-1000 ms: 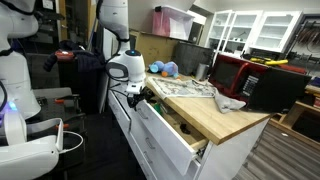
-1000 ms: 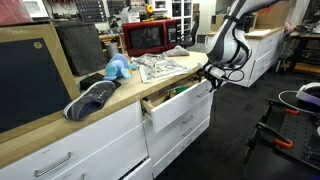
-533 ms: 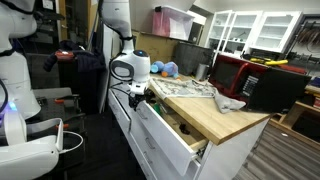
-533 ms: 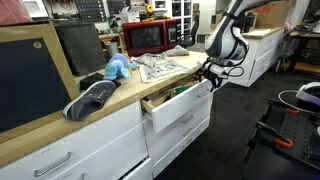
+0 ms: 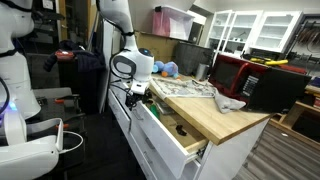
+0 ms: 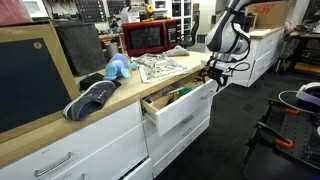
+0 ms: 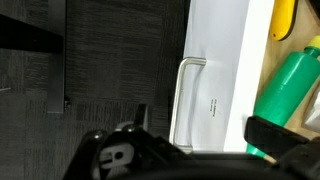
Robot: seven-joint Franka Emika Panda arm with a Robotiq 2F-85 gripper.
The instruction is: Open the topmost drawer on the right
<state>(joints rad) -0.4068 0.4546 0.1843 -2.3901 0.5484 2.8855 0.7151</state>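
Note:
The topmost drawer (image 5: 170, 128) is a shallow white drawer under the wooden countertop, and it stands pulled out in both exterior views (image 6: 185, 108). In the wrist view its flat white front (image 7: 215, 60) with a thin bar handle (image 7: 183, 100) fills the middle. A green bottle (image 7: 290, 85) and a yellow object (image 7: 284, 18) lie inside it. My gripper (image 5: 140, 93) hangs at the drawer's outer front end (image 6: 212, 78). Its fingers (image 7: 198, 118) are spread wide on either side of the drawer front and handle, holding nothing.
On the countertop are newspapers (image 5: 185, 88), a blue plush toy (image 6: 117, 68), a grey shoe (image 6: 92, 98), a red microwave (image 5: 235, 72) and a black box (image 5: 275, 88). Taller white drawers (image 5: 150, 152) sit below. Dark floor lies in front of the cabinet.
The arm's wrist has shifted slightly toward the counter. The drawer is pulled out slightly further.

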